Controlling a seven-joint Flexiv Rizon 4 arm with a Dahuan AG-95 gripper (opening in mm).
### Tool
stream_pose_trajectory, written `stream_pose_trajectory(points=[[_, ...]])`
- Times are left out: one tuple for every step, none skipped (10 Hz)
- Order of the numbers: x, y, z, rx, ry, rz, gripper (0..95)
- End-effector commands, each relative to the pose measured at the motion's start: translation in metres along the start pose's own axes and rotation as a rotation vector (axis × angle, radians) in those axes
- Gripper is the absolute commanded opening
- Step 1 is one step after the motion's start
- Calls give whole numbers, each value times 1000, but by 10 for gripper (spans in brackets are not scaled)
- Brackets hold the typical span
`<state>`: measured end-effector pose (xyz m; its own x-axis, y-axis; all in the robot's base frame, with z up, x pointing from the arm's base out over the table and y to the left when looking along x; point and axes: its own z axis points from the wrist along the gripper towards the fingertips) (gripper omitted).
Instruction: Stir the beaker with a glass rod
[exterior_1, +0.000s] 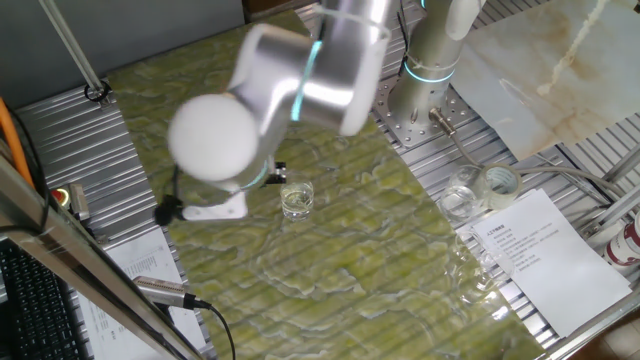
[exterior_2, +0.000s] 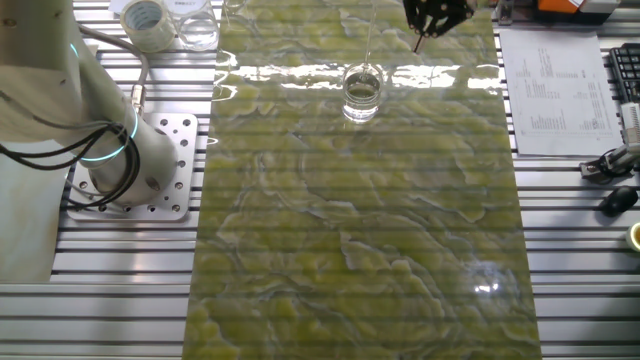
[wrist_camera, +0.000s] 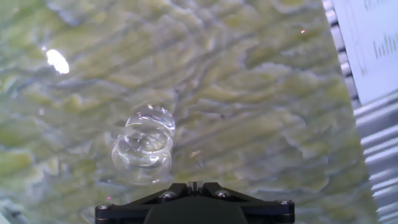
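Note:
The beaker (exterior_2: 361, 90) is a short clear glass with a little liquid, standing upright on the green marbled mat; it also shows in both fixed views (exterior_1: 296, 200) and in the hand view (wrist_camera: 144, 144). A very faint thin line, seemingly the glass rod (exterior_2: 369, 35), rises from the beaker. My gripper (exterior_2: 432, 22) hovers above the mat, to one side of the beaker and apart from it. In the hand view my gripper (wrist_camera: 194, 184) has its black jaws drawn together, with nothing seen between them. The blurred arm hides the gripper in one fixed view.
Other clear glass vessels (exterior_1: 460, 200) and a tape roll (exterior_1: 500, 182) stand grouped off the mat near the arm's base (exterior_2: 130, 170). A printed sheet (exterior_1: 530, 250) lies beside them and another sheet (exterior_2: 555, 90) lies at the far side. Ribbed metal table surrounds the mat.

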<state>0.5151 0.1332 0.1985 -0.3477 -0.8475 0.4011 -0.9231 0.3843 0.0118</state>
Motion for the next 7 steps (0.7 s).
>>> stream_pose_trajectory(points=[[-2, 7, -6, 42, -3, -141, 0], [-3, 7, -6, 33, 1, -143, 0], [-7, 8, -6, 17, 15, -141, 0], [-8, 9, -6, 21, 35, -144, 0], [-9, 10, -6, 25, 44, -138, 0], [-10, 10, -6, 27, 46, -138, 0], [-10, 10, -6, 32, 79, -146, 0]])
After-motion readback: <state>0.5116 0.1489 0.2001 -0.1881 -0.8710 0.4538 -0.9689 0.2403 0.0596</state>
